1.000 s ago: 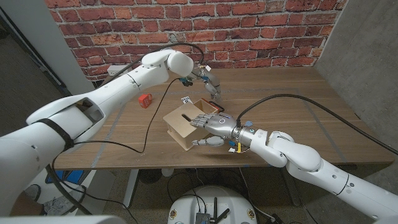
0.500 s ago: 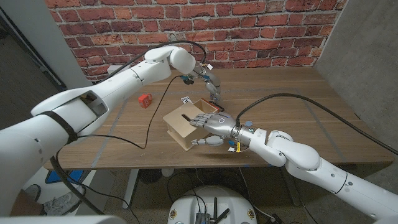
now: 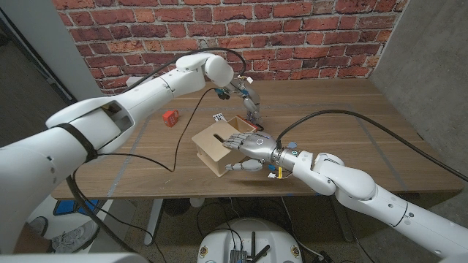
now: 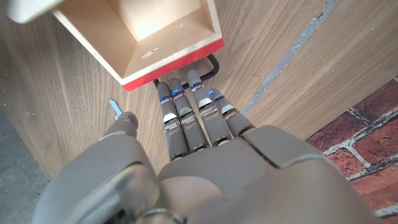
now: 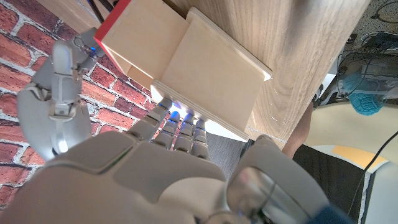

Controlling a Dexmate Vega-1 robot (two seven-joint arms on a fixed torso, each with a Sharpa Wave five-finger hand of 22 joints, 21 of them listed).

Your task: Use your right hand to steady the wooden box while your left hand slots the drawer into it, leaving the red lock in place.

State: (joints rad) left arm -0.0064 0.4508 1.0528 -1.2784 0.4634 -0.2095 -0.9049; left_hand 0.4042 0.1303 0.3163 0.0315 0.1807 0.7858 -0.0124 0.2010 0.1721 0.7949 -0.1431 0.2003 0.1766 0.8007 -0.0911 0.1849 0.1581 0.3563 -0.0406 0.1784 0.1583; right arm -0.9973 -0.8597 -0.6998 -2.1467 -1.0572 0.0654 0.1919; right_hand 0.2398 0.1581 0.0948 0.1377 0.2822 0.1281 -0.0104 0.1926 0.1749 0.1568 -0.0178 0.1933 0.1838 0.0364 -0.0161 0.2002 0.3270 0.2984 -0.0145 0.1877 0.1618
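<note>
**Right hand on the box, left hand at the drawer front**

Fingers of the right hand (image 3: 247, 145) are spread over the top of the wooden box (image 3: 214, 149), thumb down its near side, so the hand rests open on the box at the table's (image 3: 351, 124) near middle. From the right wrist the same fingers (image 5: 177, 127) press along the box's (image 5: 211, 81) pale panel edge.

Just beyond, the drawer (image 3: 242, 123) sits partly inside the box, its red front (image 4: 176, 65) facing away from the robot. The left hand (image 3: 248, 98) reaches down to that far end; in the left wrist view its fingers (image 4: 193, 102) lie straight and together, tips against the black handle (image 4: 210, 67) at the red front. Whether they actually hold the handle I cannot tell.

Further left on the table, well apart from the box, stands the red lock (image 3: 170, 117). A brick wall (image 3: 307, 36) closes the back.
</note>
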